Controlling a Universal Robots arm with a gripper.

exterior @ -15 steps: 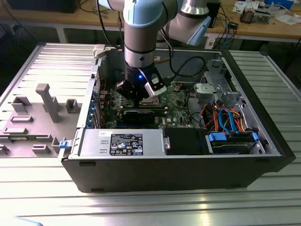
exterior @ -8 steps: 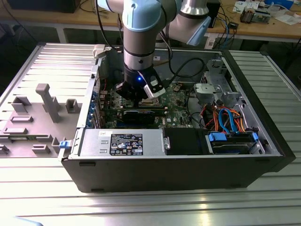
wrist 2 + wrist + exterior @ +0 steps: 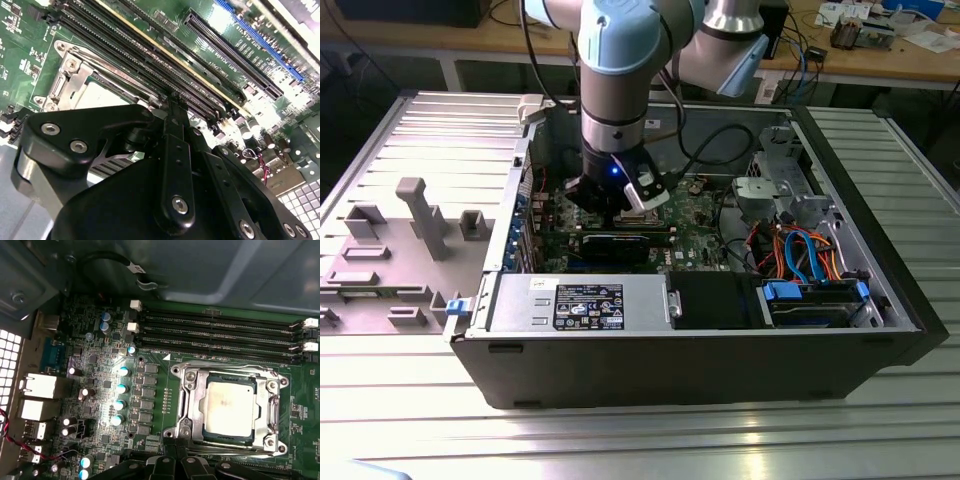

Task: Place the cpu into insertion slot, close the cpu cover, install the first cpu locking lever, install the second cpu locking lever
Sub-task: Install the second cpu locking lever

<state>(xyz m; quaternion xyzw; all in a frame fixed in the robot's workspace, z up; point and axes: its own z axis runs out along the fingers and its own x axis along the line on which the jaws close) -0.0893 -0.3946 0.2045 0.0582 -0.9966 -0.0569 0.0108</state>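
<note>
The cpu (image 3: 231, 406) lies flat in the insertion slot (image 3: 205, 410), its dull silver top facing up; it is near square, slightly longer along the line that runs from the memory slots (image 3: 215, 335) toward the fingers. The cpu cover (image 3: 190, 390) sits down over it as a silver frame, with the chip showing through the square cut-out. In the second wrist view the cover (image 3: 70, 82) and a pale patch of the chip (image 3: 102, 97) appear just past the black fingers (image 3: 172, 112), which stand close above the socket's edge. The fingers are closed, but whether they are closed on anything cannot be told from these views. Long memory slots run parallel beside the socket, on the green circuit board (image 3: 100, 405) studded with small capacitors. In the exterior view the gripper (image 3: 620, 205) reaches down into an open computer case (image 3: 680, 370) that lies on its side on a ribbed metal tabletop (image 3: 620, 440).
</note>
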